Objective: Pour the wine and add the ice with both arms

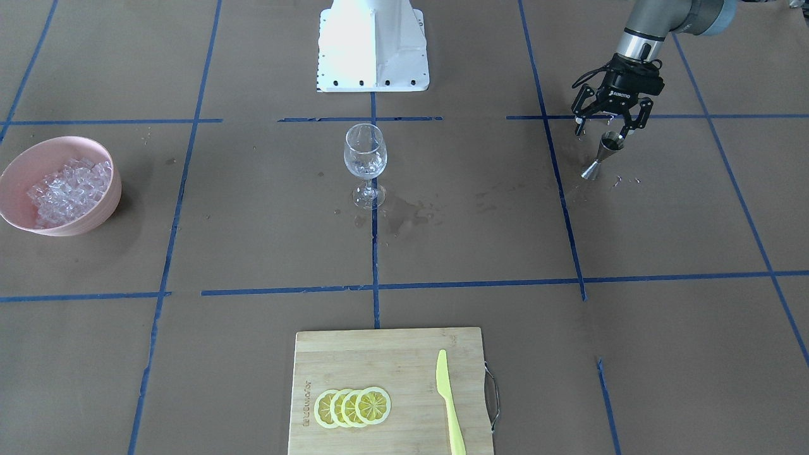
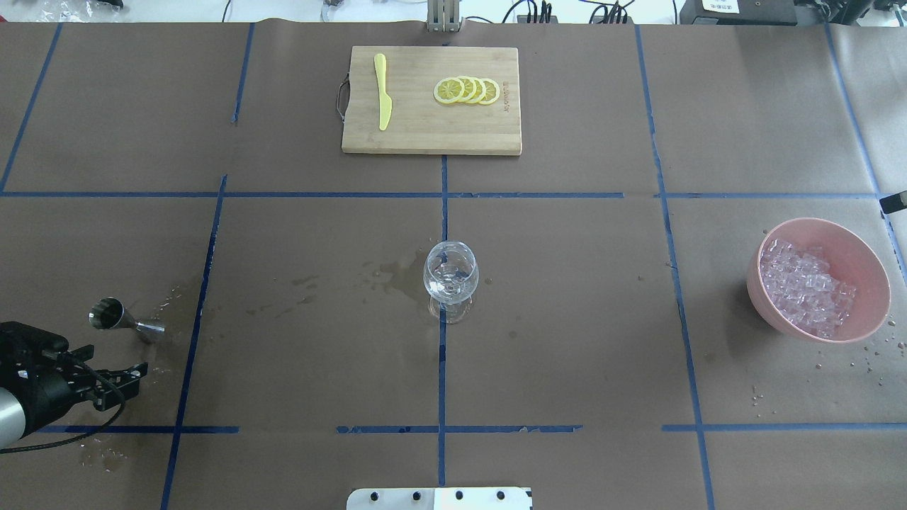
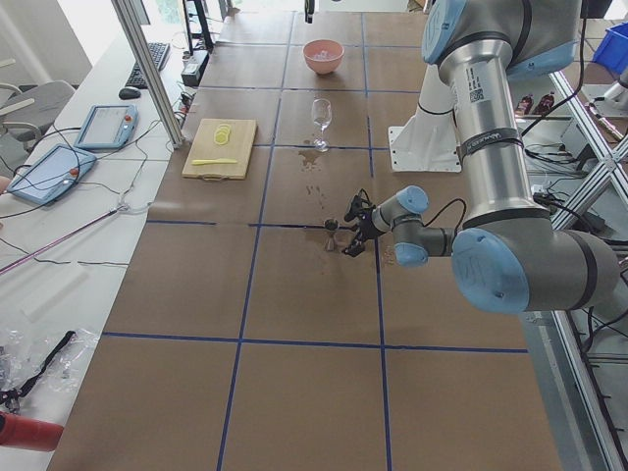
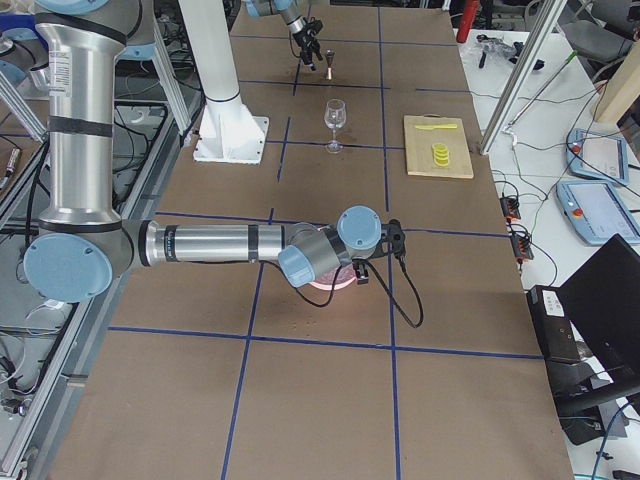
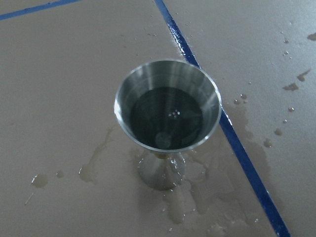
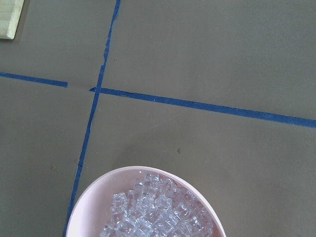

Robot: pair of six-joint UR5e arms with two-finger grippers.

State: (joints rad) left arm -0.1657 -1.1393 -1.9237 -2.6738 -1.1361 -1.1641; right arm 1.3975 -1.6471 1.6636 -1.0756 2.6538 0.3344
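At the robot's left end of the brown-papered tabletop (image 2: 567, 319), a small polished steel double-cone measuring cup (image 1: 600, 157) is stood upright on its narrow foot, just beside a blue tape line (image 5: 237, 143).

- The left claw (image 1: 602, 128) is hung low beside the cup, fingers spread and released, nothing gripped. From overhead it is seen apart from the cup, on the robot's side of it.
- The cup is judged to be parked here to keep it well apart from the glass. Its inside shows dark in the left wrist view. Whether liquid is left in it cannot be told.
- A clear stemmed wine glass (image 1: 365, 151) is set at the tabletop's centre, on a tape line, within reach of either arm.
- The wine (image 1: 411, 215) is noted as dark wet patches on the paper beside the glass's foot and around the cup's base. A little may lie in the glass bowl, but this is not certain.
- A pink round bowl (image 1: 101, 212) is placed at the robot's right end, and the ice (image 1: 66, 189) is heaped inside it as many small clear cubes.
- The right arm (image 4: 220, 243) is held high near that bowl, presumably ready for the ice step.
- The right claw (image 4: 360, 274) is mostly masked by its own wrist, so spread or clenched cannot be told.
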